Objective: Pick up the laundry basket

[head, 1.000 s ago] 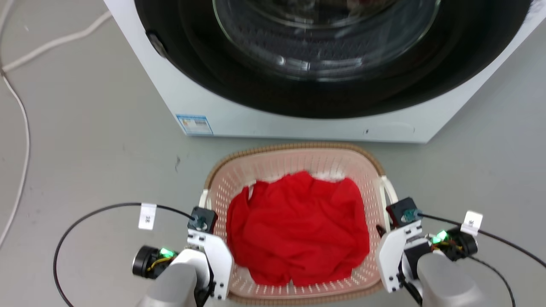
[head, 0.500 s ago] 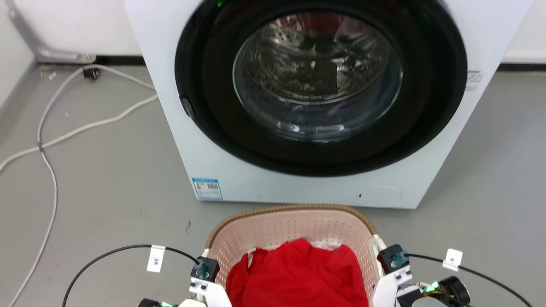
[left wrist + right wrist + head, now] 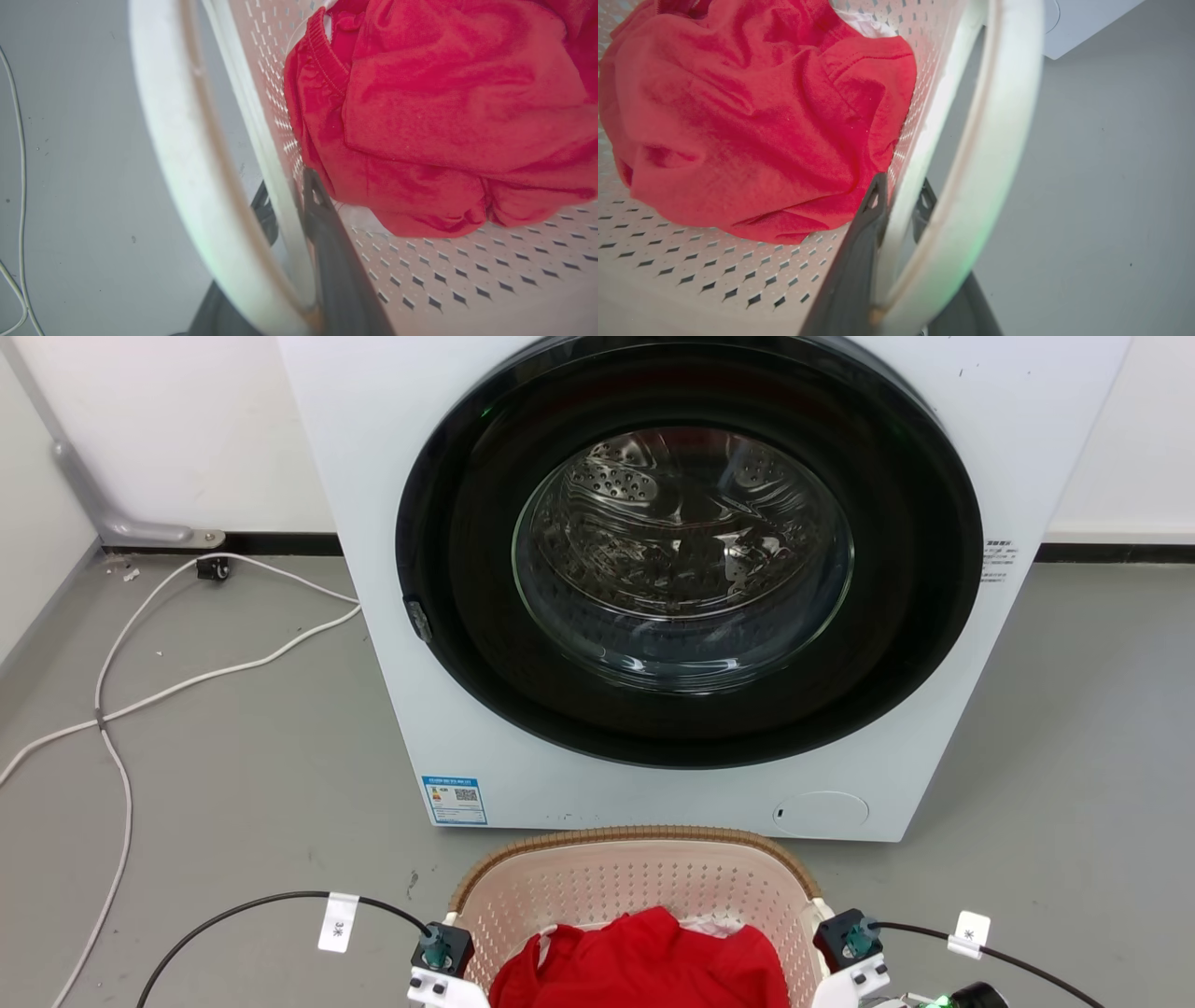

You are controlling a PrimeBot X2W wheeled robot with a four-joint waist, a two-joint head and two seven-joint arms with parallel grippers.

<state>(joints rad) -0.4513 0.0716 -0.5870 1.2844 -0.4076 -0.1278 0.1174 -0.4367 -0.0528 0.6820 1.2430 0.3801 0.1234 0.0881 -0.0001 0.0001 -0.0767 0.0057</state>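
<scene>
The head view's bottom edge is cutting off the laundry basket (image 3: 635, 877) and the red garment (image 3: 644, 961) inside it, the blurred white handle (image 3: 177, 163) is hiding part of the left gripper (image 3: 287, 184)'s outer finger (image 3: 265, 210), and the print on the washing machine (image 3: 439, 709)'s sticker (image 3: 455, 800) is showing too small to read.

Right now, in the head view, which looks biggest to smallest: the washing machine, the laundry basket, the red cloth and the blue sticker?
1. washing machine
2. laundry basket
3. red cloth
4. blue sticker
The bottom edge cuts off the basket and the cloth, so this ranks only the parts that show.
</scene>
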